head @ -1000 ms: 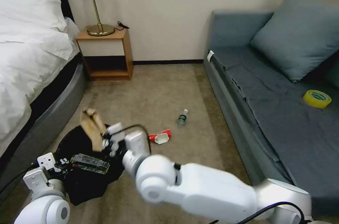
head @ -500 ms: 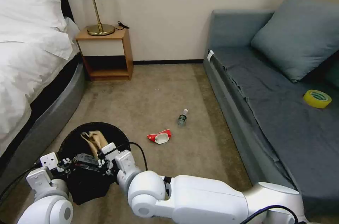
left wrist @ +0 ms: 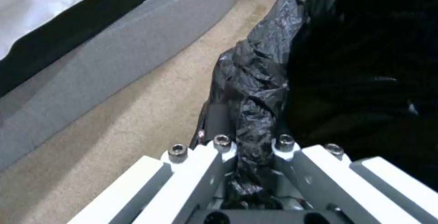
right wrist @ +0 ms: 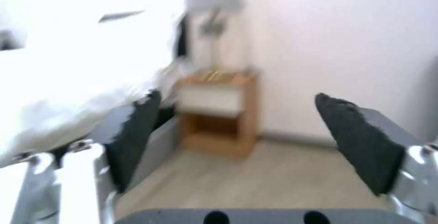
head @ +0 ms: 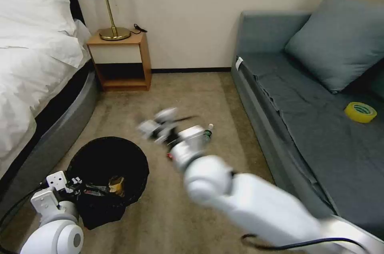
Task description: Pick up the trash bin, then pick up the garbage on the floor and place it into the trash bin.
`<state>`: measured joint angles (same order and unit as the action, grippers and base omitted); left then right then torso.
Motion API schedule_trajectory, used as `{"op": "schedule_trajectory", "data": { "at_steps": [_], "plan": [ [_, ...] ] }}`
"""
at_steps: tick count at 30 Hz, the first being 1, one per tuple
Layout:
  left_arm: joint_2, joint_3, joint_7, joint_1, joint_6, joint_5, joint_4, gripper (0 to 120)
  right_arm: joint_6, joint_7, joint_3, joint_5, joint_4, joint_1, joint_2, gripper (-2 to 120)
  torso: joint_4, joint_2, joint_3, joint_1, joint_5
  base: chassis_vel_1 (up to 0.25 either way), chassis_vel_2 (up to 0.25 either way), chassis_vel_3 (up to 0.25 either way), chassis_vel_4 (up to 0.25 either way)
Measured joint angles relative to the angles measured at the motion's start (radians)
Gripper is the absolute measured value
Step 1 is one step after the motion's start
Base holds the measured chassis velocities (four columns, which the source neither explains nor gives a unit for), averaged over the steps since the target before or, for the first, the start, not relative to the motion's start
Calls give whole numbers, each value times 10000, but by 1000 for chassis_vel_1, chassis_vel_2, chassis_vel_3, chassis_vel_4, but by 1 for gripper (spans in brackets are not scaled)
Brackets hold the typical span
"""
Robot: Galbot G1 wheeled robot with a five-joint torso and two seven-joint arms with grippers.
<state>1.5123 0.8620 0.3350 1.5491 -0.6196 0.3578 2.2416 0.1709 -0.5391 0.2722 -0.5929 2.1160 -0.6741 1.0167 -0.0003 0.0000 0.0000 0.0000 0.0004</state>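
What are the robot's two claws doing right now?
Left gripper: shut on the trash bin rim and liner.
Right gripper: open, holding nothing.

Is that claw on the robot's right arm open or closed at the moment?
Open. In the right wrist view the right gripper shows its two dark pads spread wide apart, with nothing between them.
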Motion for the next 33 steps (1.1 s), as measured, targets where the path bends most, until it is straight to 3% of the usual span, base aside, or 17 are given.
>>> {"op": "schedule_trajectory", "data": {
  "at_steps": [3, 6, 7, 10, 13, 15, 21, 33],
  "plan": [
    [-17, 20, 3, -2, 11, 7, -26, 2, -60, 131, -714, 535, 350, -717, -253, 96, 1, 0, 0, 0, 0, 0, 0, 0, 0],
    [-36, 64, 8, -26, 35, 37, -86, 2, -118, 416, -3108, 2454, 1197, -3305, -395, 100, 2, 0, 0, 0, 0, 0, 0, 0, 0],
    [-36, 64, 8, -26, 35, 37, -86, 2, -118, 416, -3108, 2454, 1197, -3305, -395, 100, 2, 0, 0, 0, 0, 0, 0, 0, 0],
    [-86, 163, -1, -74, 61, 111, -136, 2, -484, 598, -4574, 4081, 1754, -5678, 124, 100, 1, 0, -1, 0, -2, 0, 0, 0, 0],
    [-113, 217, -1, -98, 62, 177, -144, 2, -778, 631, -4767, 4663, 1903, -6717, 564, 100, 0, 0, 0, -1, -2, 0, 0, 0, 0],
    [-151, 311, -5, -127, 63, 244, -144, 2, -1277, 587, -4569, 5417, 1967, -8052, 1490, 100, 1, 0, -2, -1, -4, 0, 0, 0, 0],
    [-182, 416, -6, -155, 48, 363, -129, 2, -1966, 641, -4261, 6330, 1722, -8757, 2331, 100, 3, 0, -1, -1, -6, 0, 0, 0, 0],
    [-232, 583, -6, -175, 0, 536, -104, 2, -2204, 831, -4131, 6375, 1384, -8507, 2341, 100, 4, 1, -1, -1, -5, -10, 8, 7, -15]
  ]
}}
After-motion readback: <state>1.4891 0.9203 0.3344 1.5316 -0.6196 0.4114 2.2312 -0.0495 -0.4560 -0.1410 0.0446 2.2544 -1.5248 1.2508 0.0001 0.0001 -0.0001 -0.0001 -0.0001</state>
